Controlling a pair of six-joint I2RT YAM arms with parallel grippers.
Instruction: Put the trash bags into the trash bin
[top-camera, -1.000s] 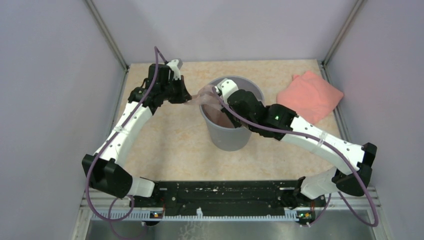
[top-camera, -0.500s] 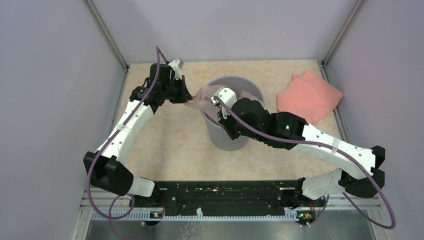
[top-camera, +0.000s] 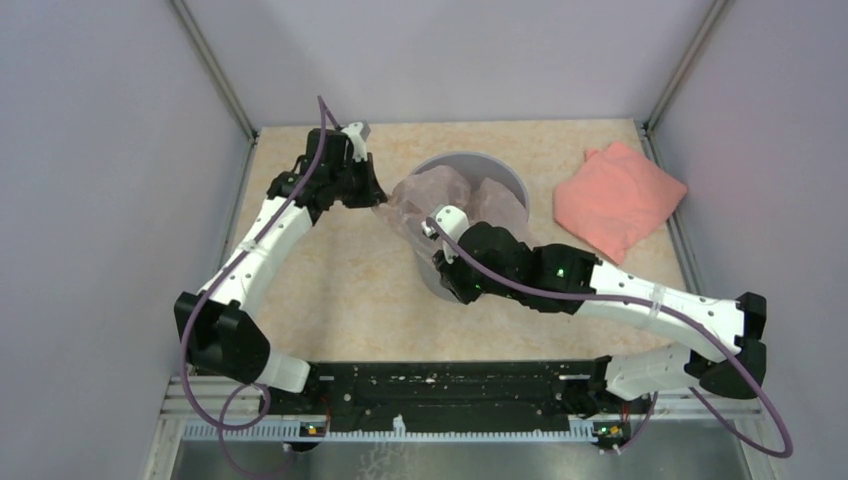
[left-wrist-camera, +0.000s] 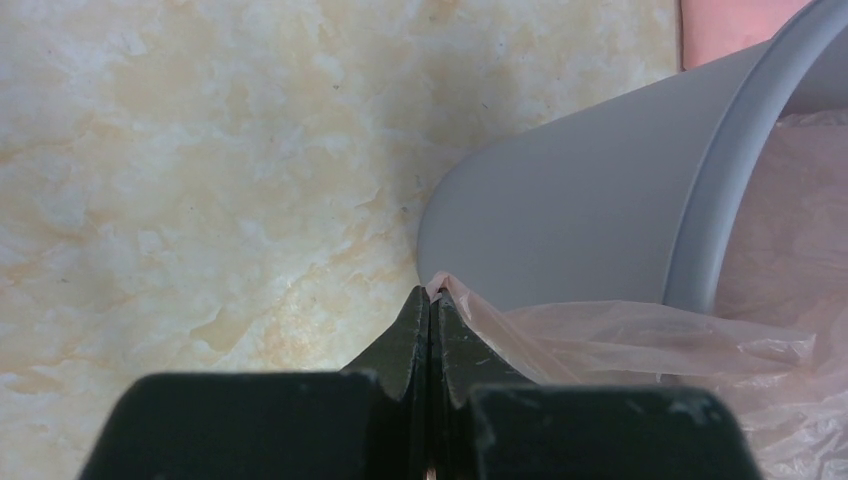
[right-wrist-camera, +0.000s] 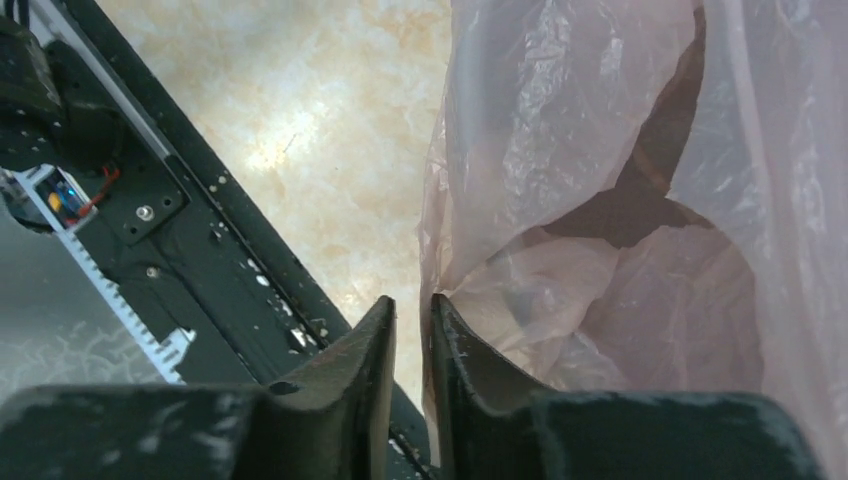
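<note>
Thin translucent pale pink plastic bag (top-camera: 440, 192) is now billowed over the mouth of the plain grey round plastic bin (left-wrist-camera: 580, 190), far-centre of table (top-camera: 330, 285). One corner is pinched by the fully closed left hand (left-wrist-camera: 432, 300). Right hand (right-wrist-camera: 410, 310), withdrawn nearward, is almost closed; hold undeterminable. Bag judged not yet seated.

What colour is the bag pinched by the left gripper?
Translucent pale pink. The trash bag shows best in the left wrist view, clamped in the left gripper.

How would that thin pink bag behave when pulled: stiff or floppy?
Likely floppy: the bag sags in crinkled folds from the left gripper pinching its edge. Probably very light, being see-through film. It might snag on the bin rim.
</note>
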